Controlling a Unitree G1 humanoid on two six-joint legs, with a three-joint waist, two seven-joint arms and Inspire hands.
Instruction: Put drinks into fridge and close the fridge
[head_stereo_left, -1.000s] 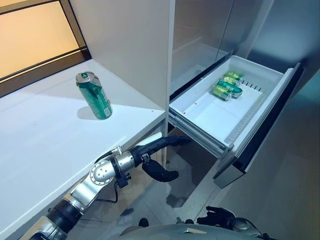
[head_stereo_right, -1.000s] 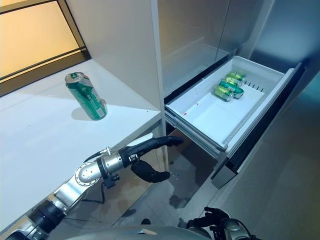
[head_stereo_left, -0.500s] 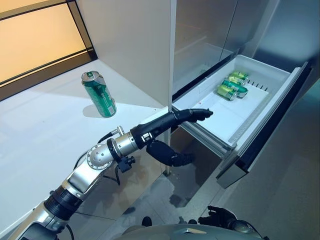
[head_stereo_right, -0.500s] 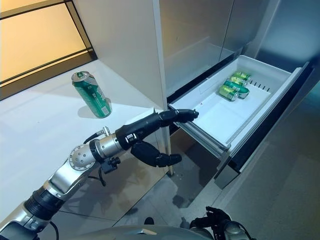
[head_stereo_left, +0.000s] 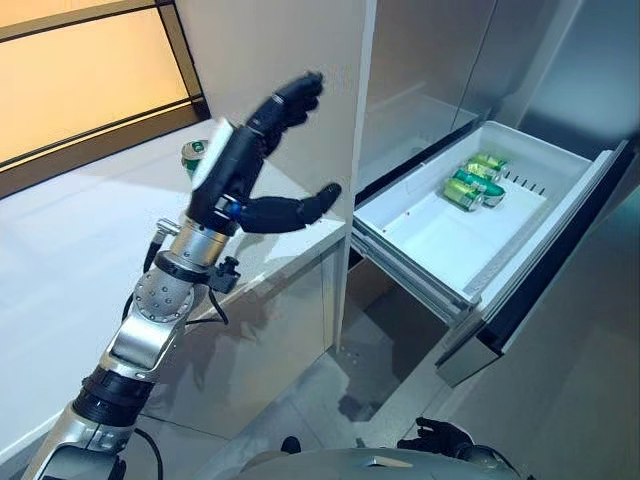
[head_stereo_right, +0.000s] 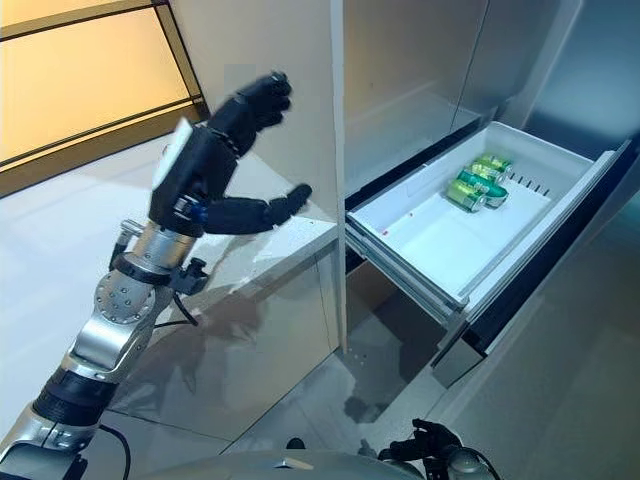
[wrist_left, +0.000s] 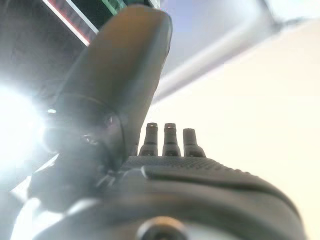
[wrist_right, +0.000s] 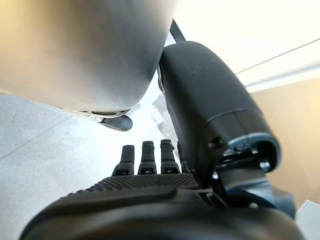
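Observation:
A green can (head_stereo_left: 196, 153) stands on the white counter (head_stereo_left: 60, 250), mostly hidden behind my left hand (head_stereo_left: 235, 160). That hand is raised above the counter's right end, open, with fingers spread upward and the thumb pointing toward the fridge; it holds nothing. The fridge drawer (head_stereo_left: 440, 225) is pulled out to the right, with green cans (head_stereo_left: 470, 182) lying at its back corner. My right hand (head_stereo_left: 440, 438) hangs low near the floor, fingers relaxed and empty; its wrist view shows the fingers (wrist_right: 149, 156) straight.
A tall white cabinet panel (head_stereo_left: 300, 60) stands between the counter and the fridge, right behind my left hand. The drawer's dark front (head_stereo_left: 560, 250) juts out over the grey floor. A window ledge (head_stereo_left: 90, 135) runs along the counter's back.
My left hand has risen from below the counter edge by the drawer to above the counter, in front of the green can. The view has shifted slightly.

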